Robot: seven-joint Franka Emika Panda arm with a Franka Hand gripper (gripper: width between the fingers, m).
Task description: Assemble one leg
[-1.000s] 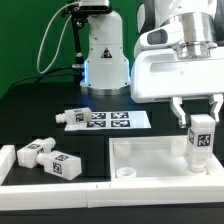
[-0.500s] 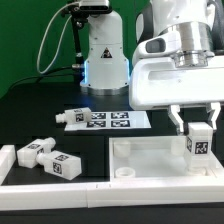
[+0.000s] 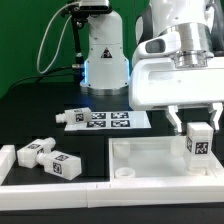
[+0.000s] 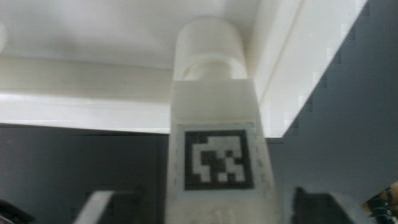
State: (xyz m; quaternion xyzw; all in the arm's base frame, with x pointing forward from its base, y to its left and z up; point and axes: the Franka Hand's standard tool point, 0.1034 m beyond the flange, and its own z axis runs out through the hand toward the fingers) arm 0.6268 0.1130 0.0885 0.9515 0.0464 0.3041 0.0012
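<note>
Now | claw just letting go of upright leg | leg stands in tray corner at exterior view's right, already seated | spare legs lie on surface

white leg with black-and-white tag, white panel, black table

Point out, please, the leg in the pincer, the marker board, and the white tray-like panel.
the leg (image 3: 200, 141): exterior view, on its tagged front face.
the marker board (image 3: 110, 120): exterior view, on its middle tags.
the white tray-like panel (image 3: 150, 153): exterior view, on its bare floor.
</note>
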